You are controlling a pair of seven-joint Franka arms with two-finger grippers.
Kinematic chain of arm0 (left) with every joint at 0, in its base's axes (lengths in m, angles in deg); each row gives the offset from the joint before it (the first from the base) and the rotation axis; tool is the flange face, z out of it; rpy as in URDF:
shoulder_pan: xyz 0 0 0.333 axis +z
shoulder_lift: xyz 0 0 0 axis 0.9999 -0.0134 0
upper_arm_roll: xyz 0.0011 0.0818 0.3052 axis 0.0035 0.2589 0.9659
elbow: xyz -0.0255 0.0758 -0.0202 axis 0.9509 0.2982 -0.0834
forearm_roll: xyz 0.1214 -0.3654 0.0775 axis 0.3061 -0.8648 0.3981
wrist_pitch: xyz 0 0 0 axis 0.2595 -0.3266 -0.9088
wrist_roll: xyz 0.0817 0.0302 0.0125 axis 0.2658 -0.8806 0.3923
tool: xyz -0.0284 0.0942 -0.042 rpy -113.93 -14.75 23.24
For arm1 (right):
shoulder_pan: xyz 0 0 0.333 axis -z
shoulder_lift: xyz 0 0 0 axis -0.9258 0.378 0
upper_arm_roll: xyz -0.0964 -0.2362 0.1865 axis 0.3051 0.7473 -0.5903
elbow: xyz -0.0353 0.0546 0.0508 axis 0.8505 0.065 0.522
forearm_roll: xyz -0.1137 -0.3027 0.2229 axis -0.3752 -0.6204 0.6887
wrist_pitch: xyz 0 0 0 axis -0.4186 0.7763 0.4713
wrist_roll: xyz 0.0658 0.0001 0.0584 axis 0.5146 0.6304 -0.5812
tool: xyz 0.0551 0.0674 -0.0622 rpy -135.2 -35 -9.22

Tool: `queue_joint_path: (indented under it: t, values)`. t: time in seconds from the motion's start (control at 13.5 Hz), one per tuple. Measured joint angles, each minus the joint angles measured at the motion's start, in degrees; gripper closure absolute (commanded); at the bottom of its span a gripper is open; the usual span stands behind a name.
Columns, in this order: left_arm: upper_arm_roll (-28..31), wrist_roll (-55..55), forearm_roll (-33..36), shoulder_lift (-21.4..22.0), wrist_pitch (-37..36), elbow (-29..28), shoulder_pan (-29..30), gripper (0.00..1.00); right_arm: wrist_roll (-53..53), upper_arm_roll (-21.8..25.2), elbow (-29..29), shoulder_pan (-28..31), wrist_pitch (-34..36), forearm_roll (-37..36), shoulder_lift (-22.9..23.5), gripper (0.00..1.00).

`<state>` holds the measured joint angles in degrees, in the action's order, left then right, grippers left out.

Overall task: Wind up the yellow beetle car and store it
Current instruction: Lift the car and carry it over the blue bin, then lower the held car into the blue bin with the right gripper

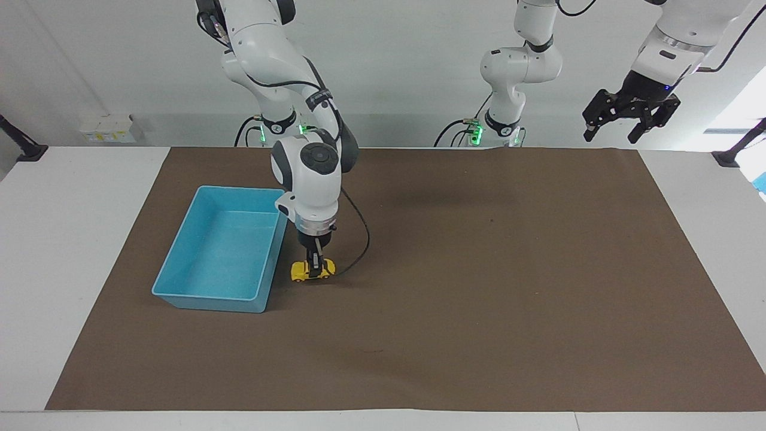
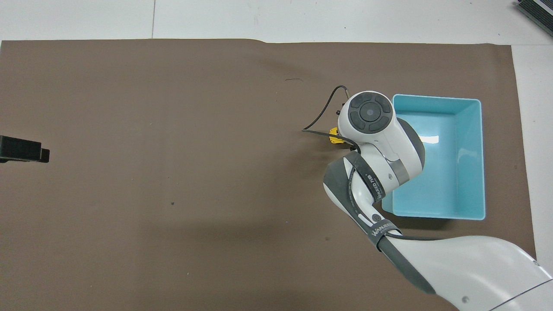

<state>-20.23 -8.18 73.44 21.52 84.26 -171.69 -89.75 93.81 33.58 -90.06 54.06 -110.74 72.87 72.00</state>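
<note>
The yellow beetle car is held a little above the brown mat beside the blue tray, a small gap away from the tray's wall. My right gripper points straight down and is shut on the car's body. In the overhead view only a yellow sliver of the car shows past the right arm's wrist, and the gripper itself is hidden under it. My left gripper hangs open and empty, high over the mat's corner at the left arm's end; part of it also shows in the overhead view.
The blue tray holds nothing. A black cable loops from the right wrist out and back to the right gripper. The brown mat covers most of the white table.
</note>
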Motion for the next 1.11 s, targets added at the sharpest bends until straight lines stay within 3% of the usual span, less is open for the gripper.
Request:
queue_joint_path:
  t: [0.37, 1.11]
  values:
    - [0.01, 0.00, 0.00, 0.00, -0.16, 0.00, 0.00, 0.00, -16.32, 0.03, 0.01, 5.44, 6.37, 0.88, -5.69, 1.00]
    - [0.21, 0.00, 0.00, -0.03, -1.12, -0.38, 0.00, 0.00, -49.11, 0.25, -1.43, 19.75, 7.05, 1.38, -5.86, 1.00]
